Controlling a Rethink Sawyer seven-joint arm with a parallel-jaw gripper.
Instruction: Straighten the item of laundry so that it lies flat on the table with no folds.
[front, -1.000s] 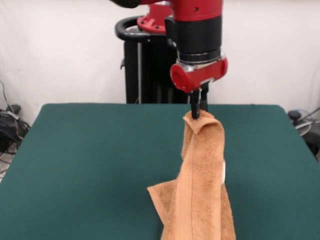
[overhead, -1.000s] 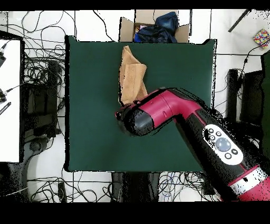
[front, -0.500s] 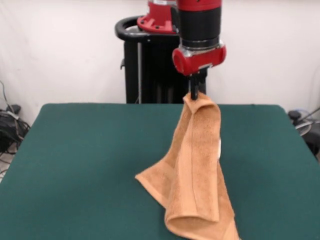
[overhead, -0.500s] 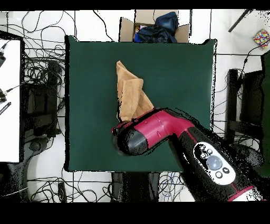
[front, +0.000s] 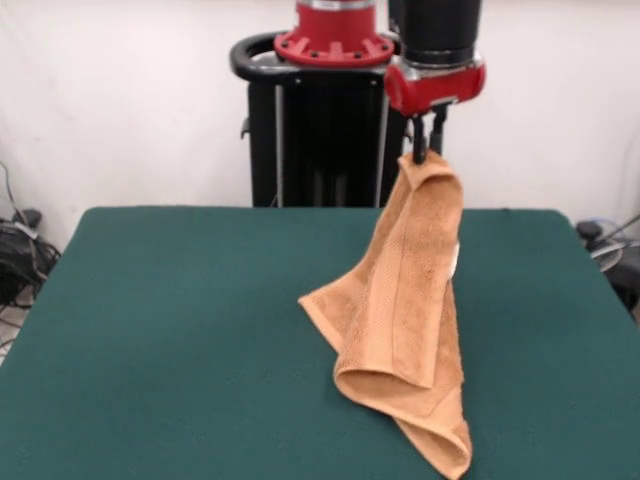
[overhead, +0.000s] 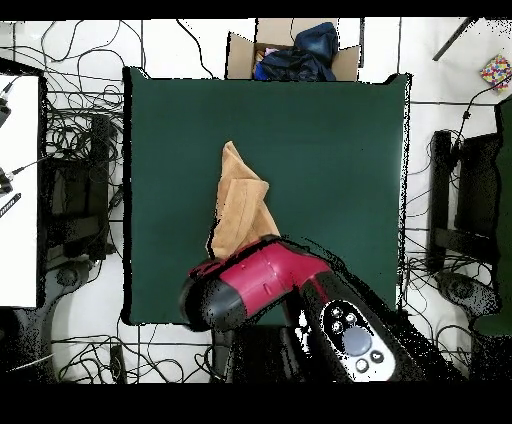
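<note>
Tool (front: 427, 152) pinching towel (front: 405, 300) corner, lower end on table (front: 180, 320).

Pincer (front: 427, 150) — raised, clamped

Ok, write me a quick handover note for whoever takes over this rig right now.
Gripper: shut on the towel, pinching one corner, raised high above the table.
Towel: hangs folded lengthwise from the gripper; its lower end rests bunched on the green top, toward the front edge in the front view.
Done: corner grasped and lifted.
Left: lay the towel down so it spreads out, release, then smooth any remaining folds. It is not flat yet.
</note>
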